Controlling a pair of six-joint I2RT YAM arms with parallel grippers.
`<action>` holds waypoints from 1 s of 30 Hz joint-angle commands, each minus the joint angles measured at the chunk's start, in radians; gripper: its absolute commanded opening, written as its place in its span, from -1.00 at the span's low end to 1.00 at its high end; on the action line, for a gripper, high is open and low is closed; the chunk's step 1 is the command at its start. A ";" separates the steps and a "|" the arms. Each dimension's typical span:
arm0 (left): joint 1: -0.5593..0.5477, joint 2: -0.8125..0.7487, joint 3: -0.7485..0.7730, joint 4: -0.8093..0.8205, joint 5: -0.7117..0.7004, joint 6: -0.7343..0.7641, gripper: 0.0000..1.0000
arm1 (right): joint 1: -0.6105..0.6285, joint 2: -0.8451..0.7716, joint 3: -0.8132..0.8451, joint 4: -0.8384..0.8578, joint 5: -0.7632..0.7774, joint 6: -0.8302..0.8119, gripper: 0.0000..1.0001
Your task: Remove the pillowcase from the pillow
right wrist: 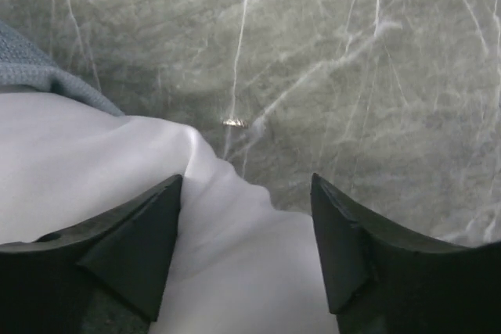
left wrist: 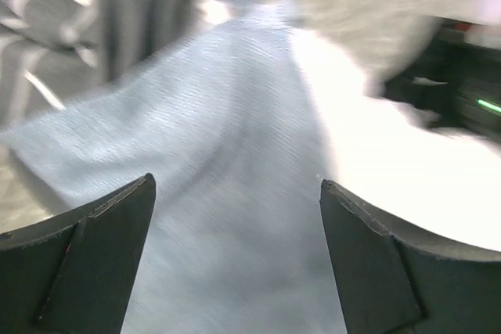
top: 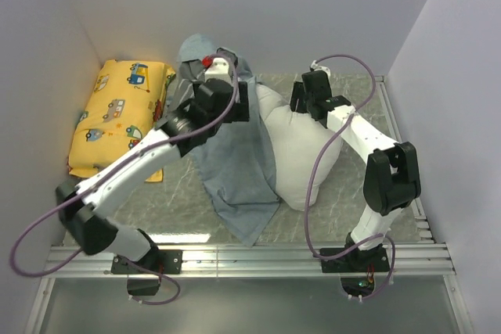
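The white pillow (top: 305, 154) lies mid-table, mostly bare. The pillowcase (top: 235, 170) lies beside and partly over its left side, lighter blue-grey side up, with a bunched end at the back (top: 196, 46). My left gripper (top: 241, 104) is open and empty above the pillowcase where it meets the pillow. In the left wrist view my gripper (left wrist: 236, 185) has blue-grey cloth (left wrist: 227, 154) below it and pillow (left wrist: 376, 162) to the right. My right gripper (top: 299, 99) is open at the pillow's back edge. In the right wrist view my gripper (right wrist: 246, 181) hovers over white pillow (right wrist: 117, 170).
A yellow cushion with cartoon vehicles (top: 117, 115) lies at the back left against the wall. The marble-patterned table top (right wrist: 352, 60) shows behind the pillow. Walls close in on the left, back and right. A metal rail (top: 250, 256) runs along the near edge.
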 commanded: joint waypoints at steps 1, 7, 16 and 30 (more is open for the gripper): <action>-0.107 -0.115 -0.088 0.058 -0.010 -0.018 0.83 | 0.010 -0.043 0.029 -0.074 0.013 -0.011 0.52; -0.222 -0.087 -0.298 0.100 -0.059 -0.116 0.85 | 0.007 -0.109 0.104 -0.127 0.039 -0.023 0.64; -0.223 0.051 -0.289 0.029 -0.241 -0.201 -0.33 | 0.015 -0.339 0.095 -0.182 0.047 -0.006 0.71; -0.165 0.022 -0.254 0.147 -0.109 -0.195 -0.99 | 0.323 -0.678 -0.613 0.056 0.122 0.179 0.86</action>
